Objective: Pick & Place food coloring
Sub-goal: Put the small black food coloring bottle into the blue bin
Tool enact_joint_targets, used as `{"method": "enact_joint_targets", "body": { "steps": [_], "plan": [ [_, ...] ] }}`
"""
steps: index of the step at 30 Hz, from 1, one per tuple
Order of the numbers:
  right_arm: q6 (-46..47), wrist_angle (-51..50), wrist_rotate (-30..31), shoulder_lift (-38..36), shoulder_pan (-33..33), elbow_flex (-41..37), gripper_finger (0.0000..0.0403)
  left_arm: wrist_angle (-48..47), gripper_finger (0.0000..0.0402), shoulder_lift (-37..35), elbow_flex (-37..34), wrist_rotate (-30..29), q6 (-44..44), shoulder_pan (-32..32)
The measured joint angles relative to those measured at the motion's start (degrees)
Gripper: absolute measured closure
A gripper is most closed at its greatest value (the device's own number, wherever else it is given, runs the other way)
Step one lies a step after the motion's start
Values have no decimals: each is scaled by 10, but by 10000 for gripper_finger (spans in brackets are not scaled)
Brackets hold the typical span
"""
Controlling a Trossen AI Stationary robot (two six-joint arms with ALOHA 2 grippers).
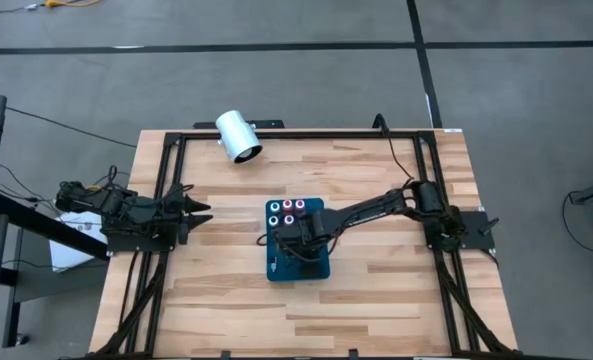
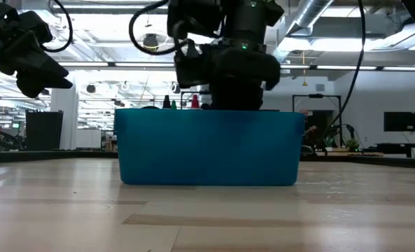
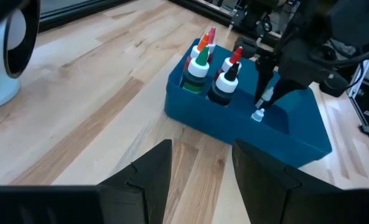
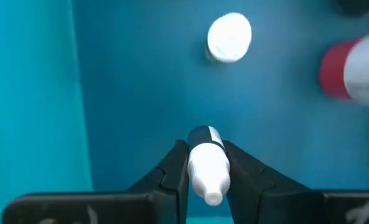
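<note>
Right wrist view — right gripper [image 4: 206,171] clamping a white-tipped bottle [image 4: 208,167] over the blue tray [image 4: 109,93], placing; next needing lowering upright, then releasing — left gripper [image 3: 200,168] waiting far left, fingers apart, holding nothing.

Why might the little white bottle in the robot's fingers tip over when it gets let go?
The white-capped bottle, pinched by the right gripper over the blue tray, looks narrow and tall, so it probably topples easily. It seems small and likely light. Its round body would probably roll if it fell sideways.

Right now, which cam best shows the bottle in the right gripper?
Right wrist view: the white-tipped bottle sits clamped in the right gripper, above the blue tray. Left wrist shows it small; high and low views hide it.
</note>
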Motion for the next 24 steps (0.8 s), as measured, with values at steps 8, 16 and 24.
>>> {"method": "enact_joint_targets", "body": {
  "steps": [8,16,24],
  "plan": [
    [17,34,1,0,-5,-5,332,0,242,0,0,10,0,0],
    [25,30,2,0,-12,-6,332,0,242,0,0,10,0,0],
    [25,7,6,2,-24,-6,330,-1,242,0,0,10,0,0]
  ]
}}
